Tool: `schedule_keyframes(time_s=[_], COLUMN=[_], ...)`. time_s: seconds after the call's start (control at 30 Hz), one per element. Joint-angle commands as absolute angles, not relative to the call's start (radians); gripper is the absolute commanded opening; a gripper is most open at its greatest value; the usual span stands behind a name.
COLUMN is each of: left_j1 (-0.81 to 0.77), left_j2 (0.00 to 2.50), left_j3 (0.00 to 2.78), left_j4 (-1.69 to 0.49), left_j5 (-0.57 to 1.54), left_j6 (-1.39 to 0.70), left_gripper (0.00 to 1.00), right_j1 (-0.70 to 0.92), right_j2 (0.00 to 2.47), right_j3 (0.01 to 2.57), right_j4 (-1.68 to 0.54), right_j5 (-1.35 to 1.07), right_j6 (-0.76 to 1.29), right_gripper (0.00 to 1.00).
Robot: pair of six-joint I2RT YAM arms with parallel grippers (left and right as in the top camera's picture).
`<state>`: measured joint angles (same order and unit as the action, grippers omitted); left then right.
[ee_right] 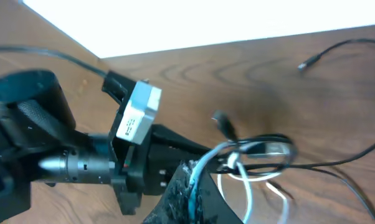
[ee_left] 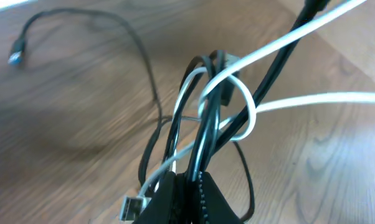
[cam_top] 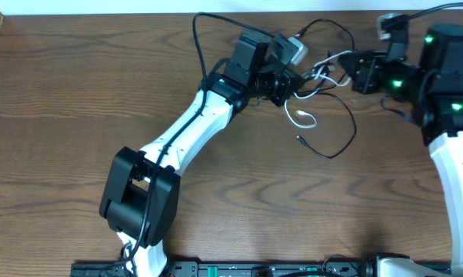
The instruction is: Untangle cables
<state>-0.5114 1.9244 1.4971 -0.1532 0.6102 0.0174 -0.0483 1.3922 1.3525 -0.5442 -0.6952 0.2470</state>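
The thin white cable [cam_top: 305, 118] and thin black cable [cam_top: 345, 131] are tangled between my two grippers at the table's far side. My left gripper [cam_top: 291, 85] is shut on the black cable [ee_left: 207, 124]. The white cable [ee_left: 243, 102] loops around the black one just past the fingers [ee_left: 194, 190], and a white USB plug [ee_left: 132, 205] hangs beside them. My right gripper [cam_top: 348, 73] is shut on the white cable [ee_right: 203, 165] at its fingertips [ee_right: 194, 190], close to the knot [ee_right: 256, 152]. A black plug end [cam_top: 301, 139] lies on the table.
The wooden table [cam_top: 78, 85] runs to a white edge at the back. A thick black robot wire [cam_top: 201, 35] arcs over the left arm. A loose black plug [ee_left: 16, 53] lies far left in the left wrist view; another black plug [ee_right: 306, 64] shows in the right wrist view.
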Motion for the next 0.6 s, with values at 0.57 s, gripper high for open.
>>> schedule_keyframes(time_s=[0.57], left_j1=[-0.422], left_j2=[1.94], left_j3=[1.491], left_j4=[-0.245], left_j5=[0.563], left_j6=[-0.044], left_gripper=[0.08], right_j1=[-0.353], right_j2=[1.348], right_j3=[1.36], right_j4=[-0.624], right_j5=[-0.735], right_j6=[0.329], right_gripper=[0.01])
